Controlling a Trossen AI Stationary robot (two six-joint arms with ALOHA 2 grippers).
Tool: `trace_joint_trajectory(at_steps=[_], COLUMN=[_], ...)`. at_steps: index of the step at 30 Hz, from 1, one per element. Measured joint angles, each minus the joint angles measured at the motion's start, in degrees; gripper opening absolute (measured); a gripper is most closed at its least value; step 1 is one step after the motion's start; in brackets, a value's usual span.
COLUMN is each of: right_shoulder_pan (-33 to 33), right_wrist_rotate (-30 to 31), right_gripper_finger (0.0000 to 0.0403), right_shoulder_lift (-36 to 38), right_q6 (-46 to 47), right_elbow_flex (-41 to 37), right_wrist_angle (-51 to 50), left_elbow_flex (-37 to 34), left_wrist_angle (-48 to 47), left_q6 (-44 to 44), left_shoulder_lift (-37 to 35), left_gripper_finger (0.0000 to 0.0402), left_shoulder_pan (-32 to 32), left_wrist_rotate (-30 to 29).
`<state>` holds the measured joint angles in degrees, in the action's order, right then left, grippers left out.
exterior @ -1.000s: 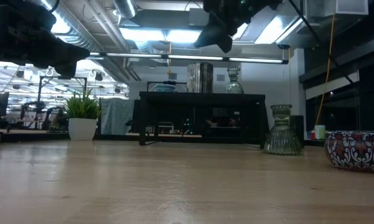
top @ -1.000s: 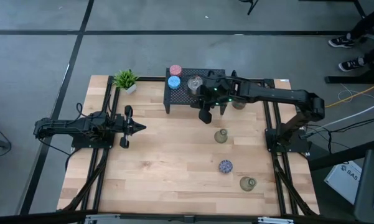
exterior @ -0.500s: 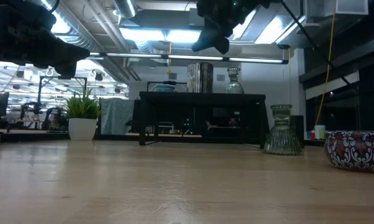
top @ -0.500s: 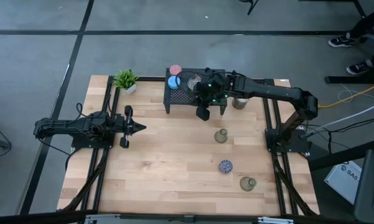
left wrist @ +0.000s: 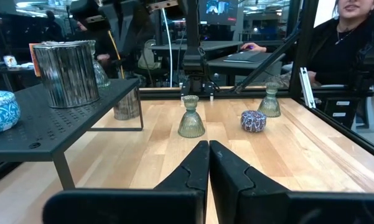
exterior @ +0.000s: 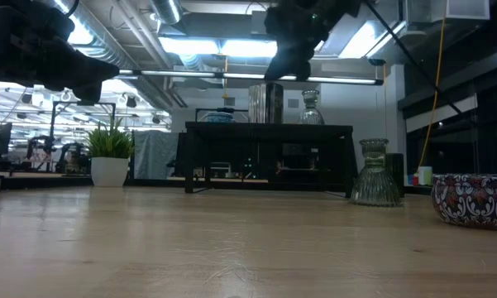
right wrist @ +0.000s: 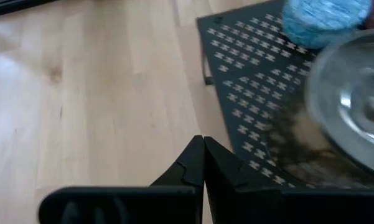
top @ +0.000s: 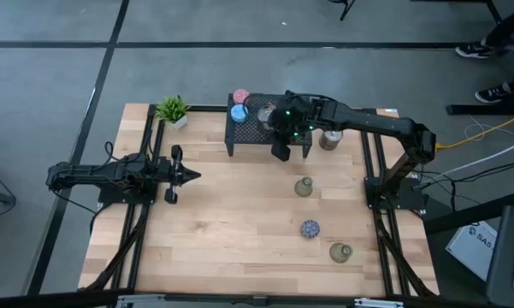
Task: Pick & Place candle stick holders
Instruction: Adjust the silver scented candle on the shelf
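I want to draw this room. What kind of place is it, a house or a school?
Probably neither: it looks like a robot lab or workshop. Two robot arms are bolted to a wooden table, bare pipes and strip lights run across the ceiling, and a person sits at a desk with a laptop behind.

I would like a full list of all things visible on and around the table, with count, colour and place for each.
Table: one, light wood.
Rack: one, black mesh, far edge.
Plant: one, green, white pot, far left corner.
Holders on rack: pink, light blue, silver, glass.
Holder beside rack: one, greyish, on table.
Glass holders: three, olive-grey, mid table, near right and on rack.
Speckled holder: one, dark blue.
People: two, one right of table, one past far right corner.
Left gripper: shut, empty, at left.
Right gripper: shut, empty, above rack's front edge.
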<state>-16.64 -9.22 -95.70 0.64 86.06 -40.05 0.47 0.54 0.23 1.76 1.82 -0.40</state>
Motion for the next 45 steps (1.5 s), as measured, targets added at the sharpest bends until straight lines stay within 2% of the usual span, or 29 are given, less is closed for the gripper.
trace_joint_trajectory(at_steps=[9,31,45], right_shoulder_pan=[-0.73,-1.84,-1.18], right_wrist_rotate=[0.29,19.83,19.53], right_gripper_finger=[0.0008,0.0008,0.0008], right_shoulder_lift=[0.00,-3.67,-3.65], right_q6=[-0.13,2.10,3.19], right_elbow_flex=[-0.02,-0.04,-0.04], right_wrist_angle=[1.31,3.53,4.74], left_elbow_flex=[0.00,0.00,0.00], left_wrist_angle=[0.02,0.04,0.04], left_q6=[-0.02,0.02,-0.02], left_shoulder_lift=[0.00,0.00,0.01], left_gripper_finger=[0.0008,0.0004,0.0004], left_shoulder_pan=[0.00,0.00,0.00], left_wrist_rotate=[0.00,0.00,0.00])
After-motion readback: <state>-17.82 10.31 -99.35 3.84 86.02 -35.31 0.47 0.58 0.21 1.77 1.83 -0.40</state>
